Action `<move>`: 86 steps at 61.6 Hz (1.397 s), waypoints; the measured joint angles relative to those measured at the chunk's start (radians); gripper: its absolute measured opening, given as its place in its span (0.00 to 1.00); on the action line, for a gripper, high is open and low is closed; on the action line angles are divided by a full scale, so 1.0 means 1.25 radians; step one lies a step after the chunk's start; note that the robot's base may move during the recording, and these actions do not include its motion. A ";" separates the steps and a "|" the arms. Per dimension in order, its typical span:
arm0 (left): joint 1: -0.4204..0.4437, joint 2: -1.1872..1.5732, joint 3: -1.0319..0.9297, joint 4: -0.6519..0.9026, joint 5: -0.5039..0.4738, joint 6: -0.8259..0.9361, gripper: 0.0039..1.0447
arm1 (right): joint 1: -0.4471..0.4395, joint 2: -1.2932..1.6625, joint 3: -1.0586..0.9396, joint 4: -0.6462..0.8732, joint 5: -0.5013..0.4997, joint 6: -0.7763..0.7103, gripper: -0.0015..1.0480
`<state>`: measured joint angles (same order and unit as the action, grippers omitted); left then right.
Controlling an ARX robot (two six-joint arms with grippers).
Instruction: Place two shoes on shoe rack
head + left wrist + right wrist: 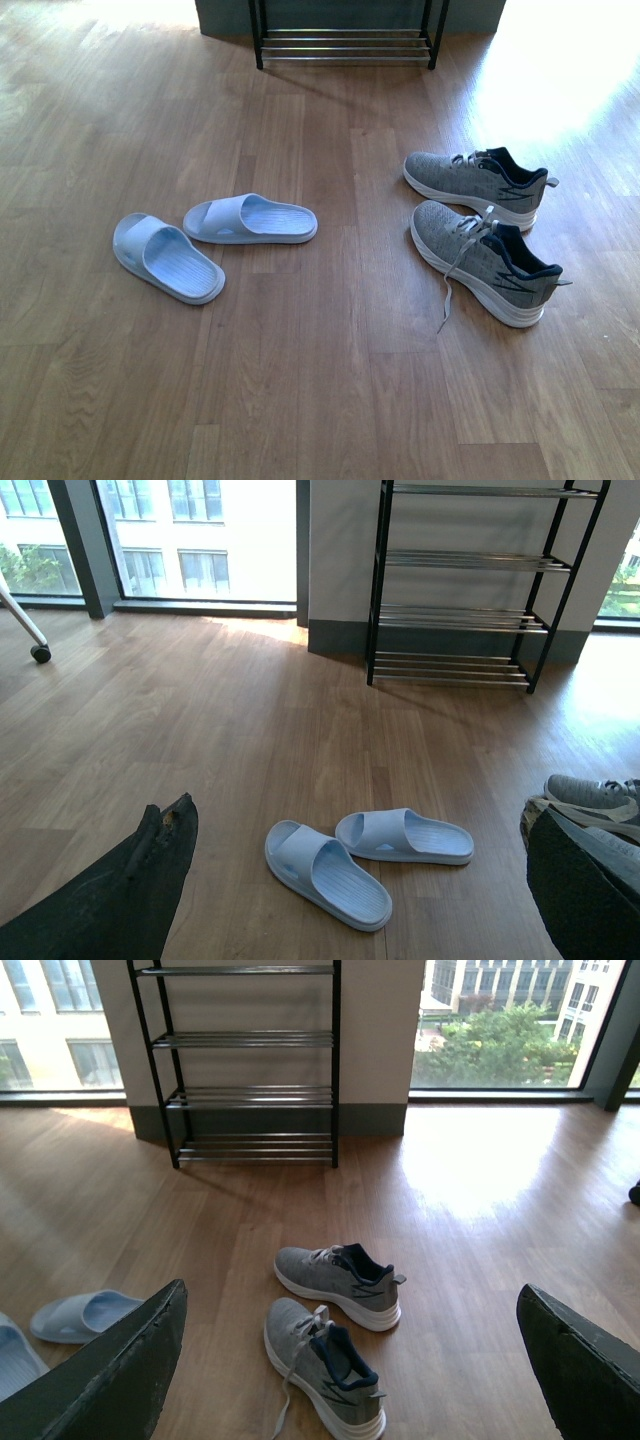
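Two arms were held up above the wooden floor [300,400], and neither one showed in the front view. Each wrist camera looked down and forward toward the shoe rack [250,1060], which stood by the wall.

Two grey sneakers lay side by side on the floor, on the robot's right, well apart from the rack. The far sneaker [475,185] and the near sneaker [487,262] both lay long-ways across the room. Their toes pointed left and a little toward the rack, and their heels pointed right. A loose lace [452,285] from the near sneaker trailed on the floor.

The left pincer [352,815] was wide, with its dark fingers [120,900] far apart and holding nothing. The right pincer [350,1290] was wide too and touched nothing. Two pale blue slides [250,218] lay on the left.
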<state>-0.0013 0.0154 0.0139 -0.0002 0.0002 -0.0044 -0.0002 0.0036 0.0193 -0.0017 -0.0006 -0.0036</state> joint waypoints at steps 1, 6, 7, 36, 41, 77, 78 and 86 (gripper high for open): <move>0.000 0.000 0.000 0.000 0.000 0.000 0.91 | 0.000 0.000 0.000 0.000 0.000 0.000 0.91; 0.000 0.000 0.000 0.000 0.000 0.000 0.91 | 0.000 0.000 0.000 0.000 0.000 0.000 0.91; 0.000 0.000 0.000 0.000 0.000 0.000 0.91 | 0.000 0.000 0.000 0.000 0.000 0.000 0.91; 0.000 0.000 0.000 0.000 0.000 0.000 0.91 | 0.000 0.000 0.000 0.000 0.000 0.000 0.91; 0.000 0.000 0.000 0.000 0.000 0.000 0.91 | 0.000 0.000 0.000 0.000 0.000 0.000 0.91; 0.000 0.000 0.000 0.000 0.000 0.000 0.91 | 0.000 0.000 0.000 0.000 0.000 0.000 0.91; 0.000 0.000 0.000 0.000 0.000 0.000 0.91 | 0.000 0.000 0.000 0.000 0.000 0.000 0.91; 0.000 0.000 0.000 0.000 0.000 0.000 0.91 | 0.000 0.000 0.000 0.000 0.000 0.000 0.91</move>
<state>-0.0013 0.0154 0.0139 -0.0002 0.0002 -0.0044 -0.0002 0.0036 0.0193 -0.0017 -0.0002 -0.0036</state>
